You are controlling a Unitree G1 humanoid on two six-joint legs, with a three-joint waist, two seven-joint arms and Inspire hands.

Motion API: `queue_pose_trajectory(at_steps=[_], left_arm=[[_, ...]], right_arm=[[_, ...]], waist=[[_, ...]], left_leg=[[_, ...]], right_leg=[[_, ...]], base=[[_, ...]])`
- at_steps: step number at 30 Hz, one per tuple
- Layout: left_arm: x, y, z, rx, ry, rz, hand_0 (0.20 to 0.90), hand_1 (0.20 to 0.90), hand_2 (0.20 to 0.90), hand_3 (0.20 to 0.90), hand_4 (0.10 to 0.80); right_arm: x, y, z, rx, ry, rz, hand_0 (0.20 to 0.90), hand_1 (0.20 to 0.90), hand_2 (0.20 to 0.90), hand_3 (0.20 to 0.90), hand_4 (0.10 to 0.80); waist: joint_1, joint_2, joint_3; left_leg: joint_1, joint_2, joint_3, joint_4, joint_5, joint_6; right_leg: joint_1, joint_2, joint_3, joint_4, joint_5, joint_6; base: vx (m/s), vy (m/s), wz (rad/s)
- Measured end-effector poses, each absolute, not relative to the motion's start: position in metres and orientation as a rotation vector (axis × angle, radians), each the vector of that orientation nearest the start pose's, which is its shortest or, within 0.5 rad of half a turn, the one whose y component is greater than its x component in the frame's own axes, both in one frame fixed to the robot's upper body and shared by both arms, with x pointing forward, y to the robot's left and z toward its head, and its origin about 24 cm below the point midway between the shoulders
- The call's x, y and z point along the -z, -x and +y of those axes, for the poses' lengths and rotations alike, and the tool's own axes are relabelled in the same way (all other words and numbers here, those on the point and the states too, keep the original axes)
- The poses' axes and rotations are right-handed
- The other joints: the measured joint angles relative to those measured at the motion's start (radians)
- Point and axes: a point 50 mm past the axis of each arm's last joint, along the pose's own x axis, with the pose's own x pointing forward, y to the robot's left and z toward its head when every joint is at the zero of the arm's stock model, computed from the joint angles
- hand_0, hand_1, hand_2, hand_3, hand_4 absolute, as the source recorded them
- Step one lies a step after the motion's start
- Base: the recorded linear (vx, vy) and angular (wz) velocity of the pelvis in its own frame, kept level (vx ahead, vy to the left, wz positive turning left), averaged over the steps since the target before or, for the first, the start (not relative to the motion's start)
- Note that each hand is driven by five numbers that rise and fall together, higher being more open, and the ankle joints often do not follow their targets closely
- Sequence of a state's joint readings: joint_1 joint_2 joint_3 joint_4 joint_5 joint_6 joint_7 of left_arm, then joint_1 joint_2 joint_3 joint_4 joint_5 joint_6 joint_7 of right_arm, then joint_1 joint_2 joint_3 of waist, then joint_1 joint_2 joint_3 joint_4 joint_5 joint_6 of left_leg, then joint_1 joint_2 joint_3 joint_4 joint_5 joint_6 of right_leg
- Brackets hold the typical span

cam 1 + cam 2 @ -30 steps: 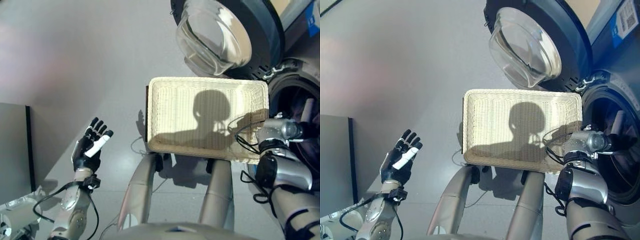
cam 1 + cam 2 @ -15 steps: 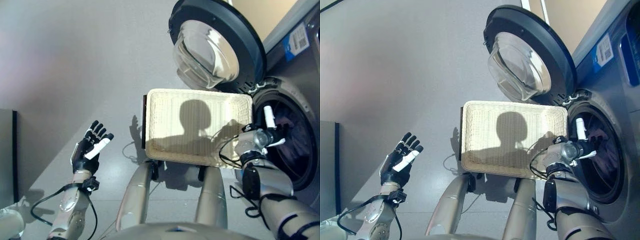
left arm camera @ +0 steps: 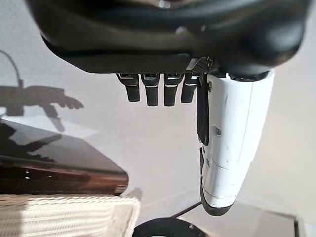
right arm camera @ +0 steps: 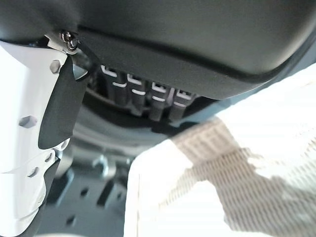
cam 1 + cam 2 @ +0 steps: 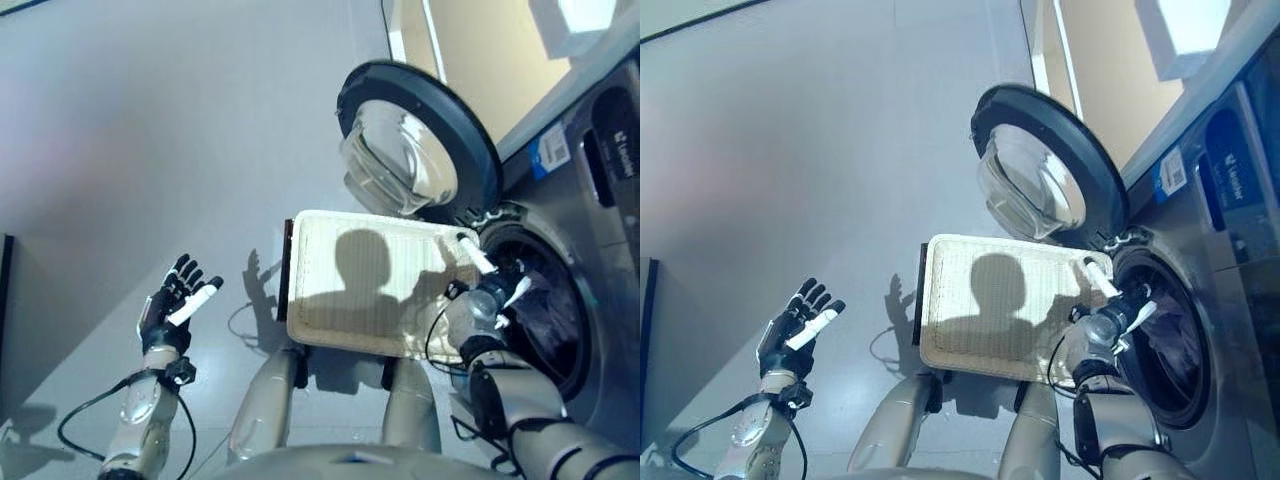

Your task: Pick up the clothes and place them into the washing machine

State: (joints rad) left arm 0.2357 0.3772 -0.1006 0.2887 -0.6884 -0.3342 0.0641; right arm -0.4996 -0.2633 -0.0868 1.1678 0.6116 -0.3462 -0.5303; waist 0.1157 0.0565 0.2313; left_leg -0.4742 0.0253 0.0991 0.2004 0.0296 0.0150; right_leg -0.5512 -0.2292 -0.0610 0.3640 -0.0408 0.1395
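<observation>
Where clothes (image 5: pixel 1168 345) fill the drum, right robot hand (image 5: pixel 1118 305) just beside, fingers released.

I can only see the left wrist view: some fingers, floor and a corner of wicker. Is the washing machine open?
Observer: Yes. The door is swung wide open, just beyond the basket.
Operator: Anything left in the basket?
Observer: No, it looks empty; only a shadow lies in it.
Operator: Where are the clothes, then?
Observer: Some cloth shows inside the drum, and the right hand is at its mouth, fingers straight.
</observation>
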Motion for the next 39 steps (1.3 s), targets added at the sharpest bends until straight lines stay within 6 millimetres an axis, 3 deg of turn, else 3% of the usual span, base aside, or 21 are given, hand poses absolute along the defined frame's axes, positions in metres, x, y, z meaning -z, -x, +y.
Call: queue_pose_trajectory(at_steps=[15, 25, 31, 39], left_arm=[[0.057, -0.173, 0.253, -0.318, 0.190, 0.313, 0.900, 0.900, 0.900, 0.900, 0.800], [0.070, -0.160, 0.258, -0.358, 0.151, 0.380, 0.900, 0.900, 0.900, 0.900, 0.800], [0.084, -0.143, 0.252, -0.363, 0.139, 0.464, 0.900, 0.900, 0.900, 0.900, 0.800], [0.090, -0.135, 0.251, -0.349, 0.090, 0.504, 0.900, 0.900, 0.900, 0.900, 0.800]], right_arm=[[0.078, -0.225, -0.257, 0.634, -0.143, 0.456, 0.900, 0.900, 0.900, 0.900, 0.800], [0.103, -0.182, -0.248, 0.536, -0.141, 0.557, 0.900, 0.900, 0.900, 0.900, 0.800], [0.117, -0.157, -0.241, 0.470, -0.071, 0.654, 0.900, 0.900, 0.900, 0.900, 0.800], [0.126, -0.140, -0.233, 0.406, 0.006, 0.724, 0.900, 0.900, 0.900, 0.900, 0.800]], waist=[[-0.024, -0.068, -0.019], [-0.046, -0.120, -0.075], [-0.051, -0.126, -0.121], [-0.059, -0.130, -0.169]], left_leg=[[0.262, -0.002, 0.003, -0.173, 0.033, 0.003], [0.415, 0.013, 0.020, -0.259, 0.038, -0.011], [0.475, 0.020, 0.028, -0.280, 0.035, -0.021], [0.508, 0.028, 0.036, -0.285, 0.028, -0.031]], right_leg=[[0.331, 0.022, -0.042, -0.305, 0.112, 0.021], [0.481, 0.044, -0.052, -0.402, 0.131, 0.017], [0.546, 0.054, -0.052, -0.443, 0.138, 0.015], [0.578, 0.060, -0.049, -0.445, 0.137, 0.013]], base=[[0.116, -0.012, -0.03], [0.087, -0.004, -0.06], [0.049, 0.003, -0.06], [0.003, 0.004, -0.02]])
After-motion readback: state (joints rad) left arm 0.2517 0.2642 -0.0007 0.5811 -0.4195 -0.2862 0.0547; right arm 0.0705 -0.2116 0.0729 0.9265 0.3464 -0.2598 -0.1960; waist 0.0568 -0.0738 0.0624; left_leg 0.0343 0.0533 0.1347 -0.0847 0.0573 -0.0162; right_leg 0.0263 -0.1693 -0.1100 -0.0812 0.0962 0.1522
